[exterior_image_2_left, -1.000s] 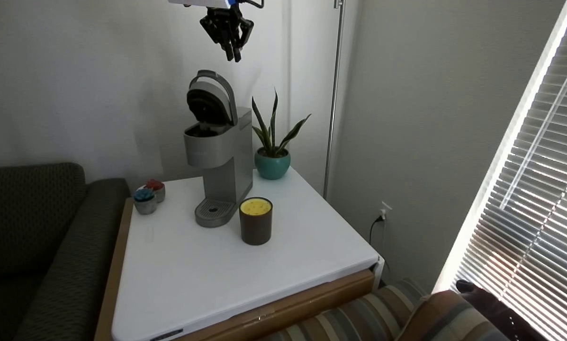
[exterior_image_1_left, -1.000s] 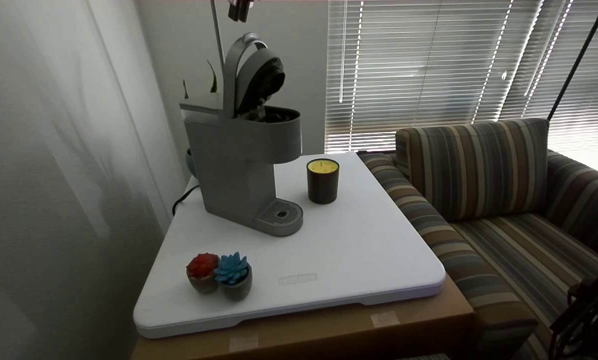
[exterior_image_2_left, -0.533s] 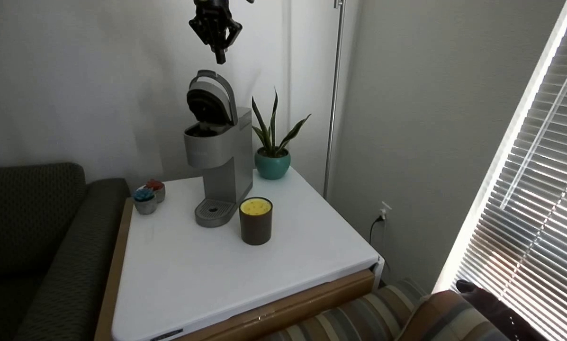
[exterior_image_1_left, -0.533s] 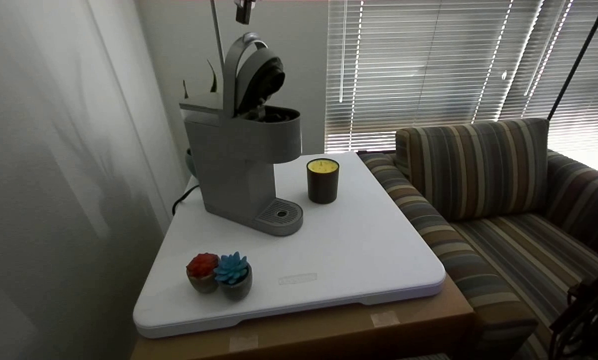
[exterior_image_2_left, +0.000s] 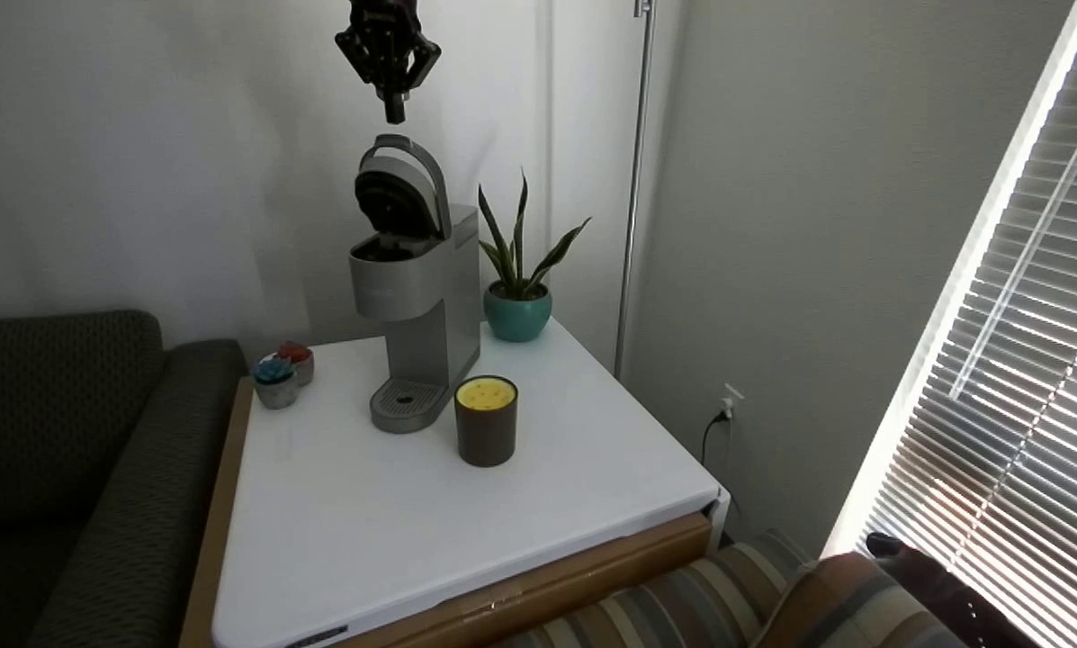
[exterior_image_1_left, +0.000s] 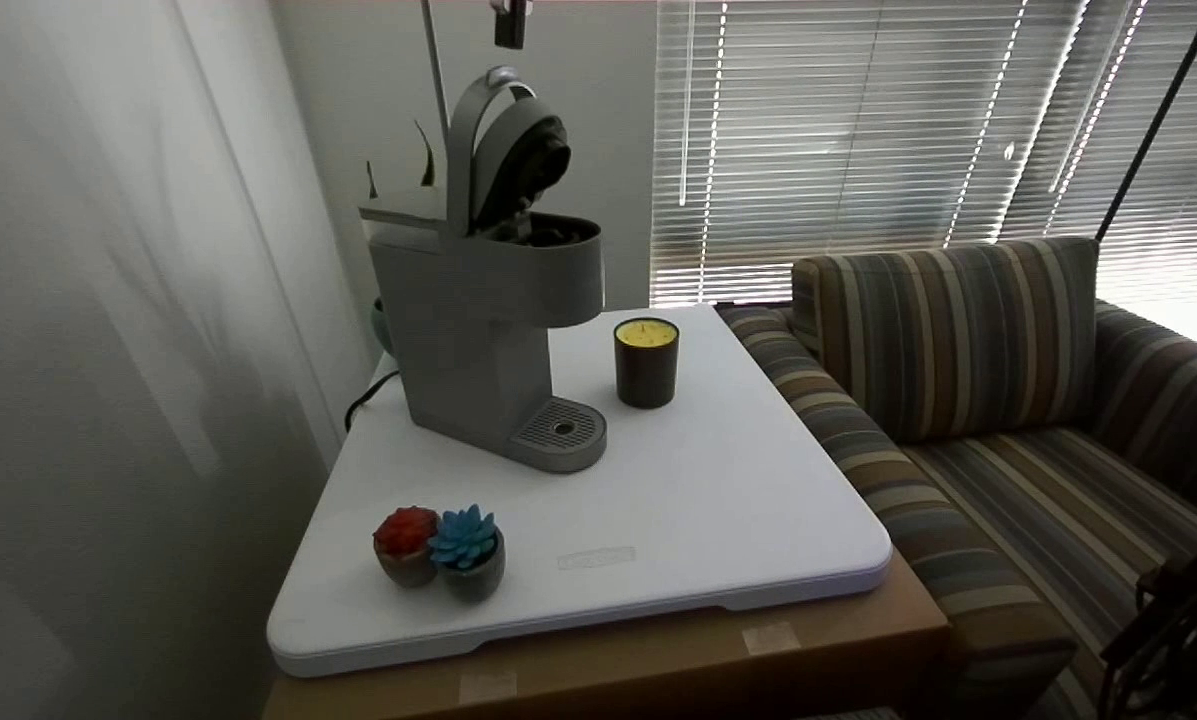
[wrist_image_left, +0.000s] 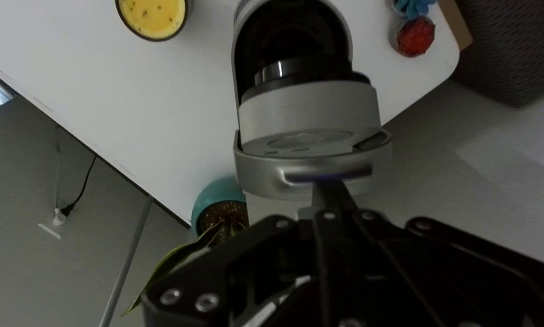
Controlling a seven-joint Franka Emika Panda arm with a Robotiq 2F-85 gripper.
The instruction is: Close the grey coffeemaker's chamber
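Beneath jaws pressed together, the grey coffeemaker (exterior_image_1_left: pixel 488 290) stands upright, its chamber (exterior_image_2_left: pixel 398 200) slanting up and forward.

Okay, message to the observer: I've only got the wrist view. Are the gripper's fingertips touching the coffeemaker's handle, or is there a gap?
Observer: There's a gap: in both exterior views the gripper hangs above the handle without touching it.
Operator: And the yellow candle, what's it next to that I can't see?
Observer: The drip base; in an exterior view a strip of white table shows between them.
Operator: Is any furniture by the table out of my view?
Observer: Yes, a striped armchair stands alongside it.
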